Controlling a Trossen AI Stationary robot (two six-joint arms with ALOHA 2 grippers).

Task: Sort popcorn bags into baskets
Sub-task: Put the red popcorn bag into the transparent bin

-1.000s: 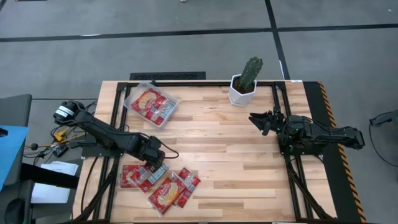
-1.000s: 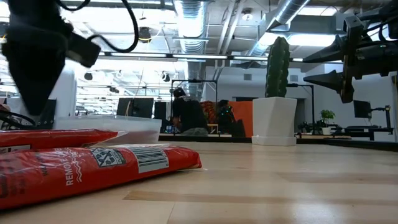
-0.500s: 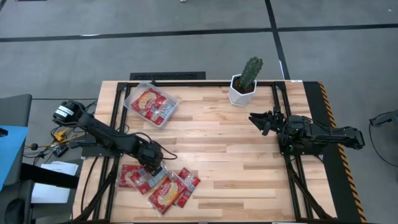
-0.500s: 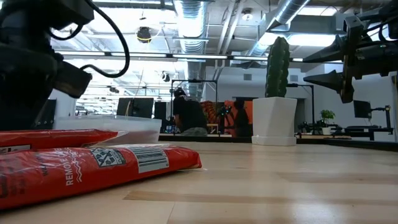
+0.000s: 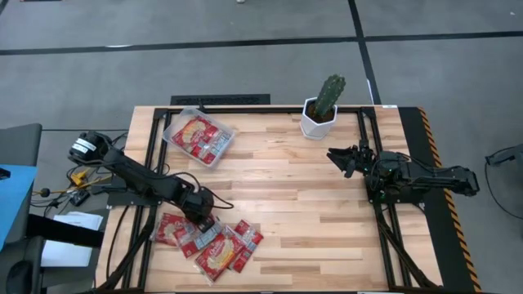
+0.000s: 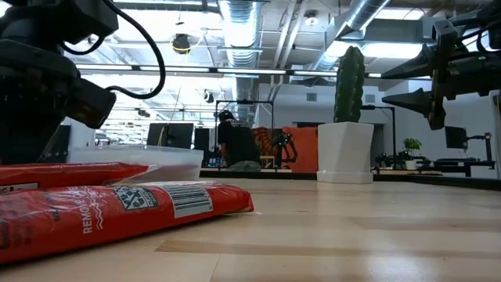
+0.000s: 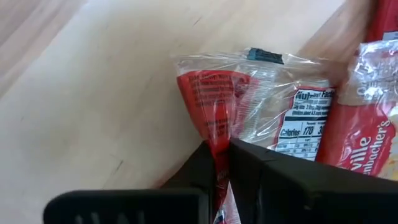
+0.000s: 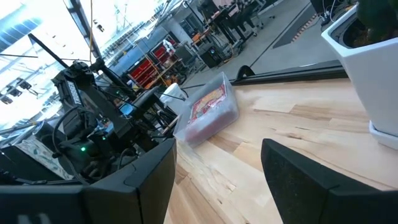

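With one popcorn bag [image 7: 249,106] pinched by its edge in the clamped left gripper [image 7: 221,155], down in the loose pile well away from the clear basket [image 5: 174,135], it's probably best lifted straight up first so neighbours aren't dragged along, while the right gripper [image 5: 345,158], fingers apart, is parked beside the cactus pot [image 5: 315,122].

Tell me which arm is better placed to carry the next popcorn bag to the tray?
Left. The left gripper is shut on a popcorn bag; the right gripper waits open beside the cactus pot.
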